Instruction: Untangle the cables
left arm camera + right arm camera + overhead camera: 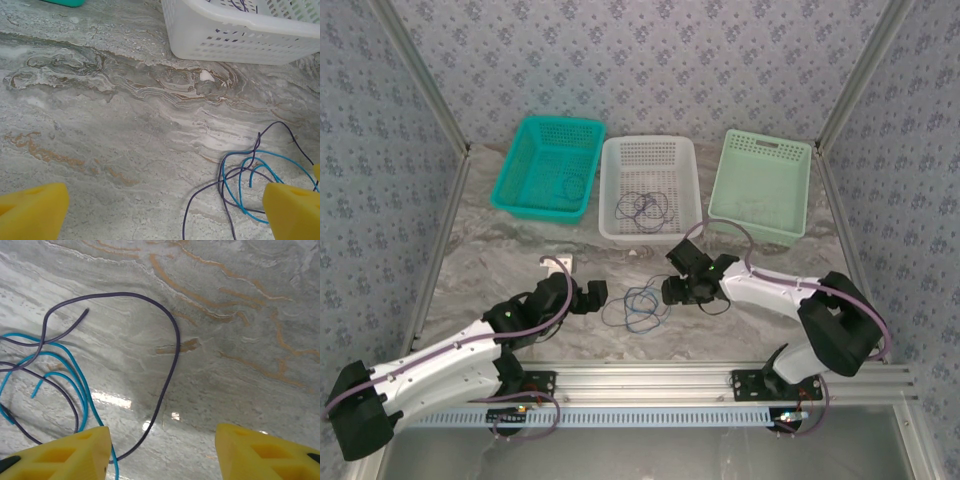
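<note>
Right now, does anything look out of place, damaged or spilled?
Nothing damaged or spilled. Blue and purple cables lie tangled on the table in front of the white basket, which holds another tangle.

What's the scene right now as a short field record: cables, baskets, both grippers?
table cables: blue and purple wires in a loose tangle between the grippers
white basket: more thin cables inside
teal basket: one thin cable loop inside
pale green basket: right end of the row
left gripper: open, holding nothing
right gripper: open, purple wire passing one finger, not pinched
</note>
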`<state>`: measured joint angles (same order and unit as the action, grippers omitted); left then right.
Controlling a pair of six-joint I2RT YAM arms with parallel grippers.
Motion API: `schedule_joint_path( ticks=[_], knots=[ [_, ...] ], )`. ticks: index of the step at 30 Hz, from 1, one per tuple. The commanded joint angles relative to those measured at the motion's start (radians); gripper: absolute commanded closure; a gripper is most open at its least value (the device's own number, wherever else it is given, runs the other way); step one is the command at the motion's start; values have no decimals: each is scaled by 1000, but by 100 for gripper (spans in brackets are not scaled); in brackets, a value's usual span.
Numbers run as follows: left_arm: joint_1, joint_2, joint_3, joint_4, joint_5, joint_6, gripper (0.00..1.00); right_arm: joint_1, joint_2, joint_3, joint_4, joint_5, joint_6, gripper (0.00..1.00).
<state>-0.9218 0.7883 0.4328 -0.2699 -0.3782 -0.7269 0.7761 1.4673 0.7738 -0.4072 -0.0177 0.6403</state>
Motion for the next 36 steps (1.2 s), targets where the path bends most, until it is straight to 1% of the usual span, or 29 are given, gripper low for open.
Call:
schedule_joint_path(
  ticks=[1,3,6,8,10,12,17,20,24,27,30,35,36],
  knots=[
    [7,-1,-3,-8,4,-3,1,-11,29,-3,1,-46,43,42],
    [6,0,-3,-8,0,-2,1,-17,36,-12,8,-58,50,43],
    [7,2,-5,-3,0,-3,0,-20,47,-21,19,-81,59,48],
    [7,5,-4,-2,0,-3,1,-20,57,-17,13,-92,56,53],
    [6,7,-3,1,-1,-2,1,-20,56,-20,11,-91,53,61],
    [7,8,-5,0,0,-3,0,-25,48,-32,18,-87,57,66],
    [7,7,-6,4,0,-7,1,-32,39,-52,25,-90,62,68],
    [6,8,-5,5,1,-5,1,-35,34,-61,20,-80,62,75],
    [6,8,-5,4,1,-6,1,-38,3,-65,4,-44,57,89],
    [6,8,-5,3,2,-8,1,-41,-47,-65,-13,-17,45,100],
    [6,9,-6,6,3,-9,0,-38,-128,-69,-36,34,19,100],
    [7,28,-5,17,10,-6,1,-19,-328,-69,-110,187,-2,100],
    [7,32,-4,23,14,-3,0,-13,-369,-68,-121,219,-45,100]
  ],
)
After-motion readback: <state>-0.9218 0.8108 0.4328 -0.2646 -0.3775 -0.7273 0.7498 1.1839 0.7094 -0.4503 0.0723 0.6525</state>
